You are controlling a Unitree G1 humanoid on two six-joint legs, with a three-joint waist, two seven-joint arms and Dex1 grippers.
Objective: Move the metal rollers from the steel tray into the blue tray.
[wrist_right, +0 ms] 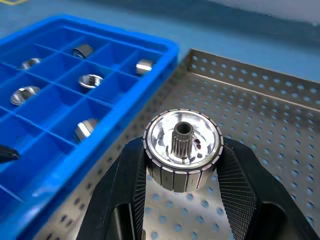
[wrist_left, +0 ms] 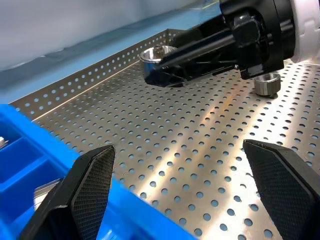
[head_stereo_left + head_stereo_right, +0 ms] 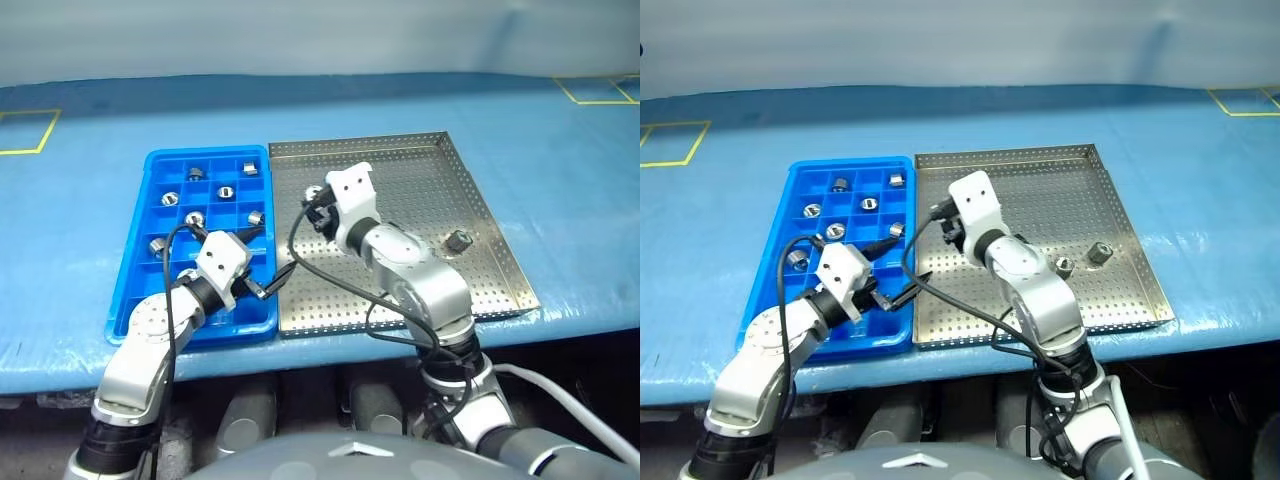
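Right wrist view shows the right gripper (image 1: 182, 172) squeezing one roller (image 1: 183, 149) between its fingers, above the steel tray (image 1: 280, 125), with the blue tray (image 1: 115, 55) just beside it. The left gripper (image 2: 185, 185) hangs wide open, holding nothing. If the squeeze slips, the roller could fall and roll away.

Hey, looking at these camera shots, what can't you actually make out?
- Exact count of rollers in the blue tray: in the head views the left gripper and its arm cover the near compartments.
- A roller on the steel tray: in the left eye view the right arm covers it.
- Left and right sides of the roller held by the right gripper: in the right wrist view its fingers cover them.
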